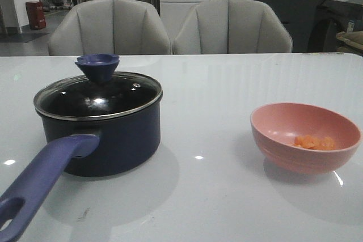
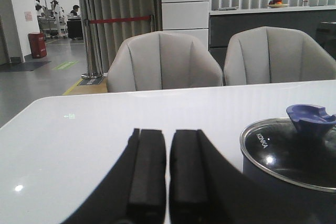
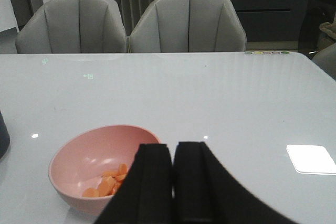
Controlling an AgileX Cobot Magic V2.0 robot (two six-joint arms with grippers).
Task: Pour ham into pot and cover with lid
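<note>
While the lid sits closed on the pot at the left of the front view, the pot's long purple-blue handle runs from the near wall toward the lower left corner of the frame, its holed end cut off by the bottom edge. The lid's blue funnel knob stands upright at the centre of the glass. A pink bowl rests at the right of the frame, well apart from the pot, and the ham lies as a small orange heap low inside it, toward its right side. Glare on the glass hides whatever is inside the pot. Neither arm shows in the front view. In the left wrist view the left gripper fills the lower middle, its two dark fingers nearly together with only a thin slit between them, holding nothing; the pot and lid sit at the lower right, cut off by the frame edge. In the right wrist view the right gripper is likewise almost closed and empty, its fingers overlapping the near rim of the bowl at the lower left and hiding part of the ham. The white table lies bare between pot and bowl and back to its far edge, where two grey chairs stand.
</note>
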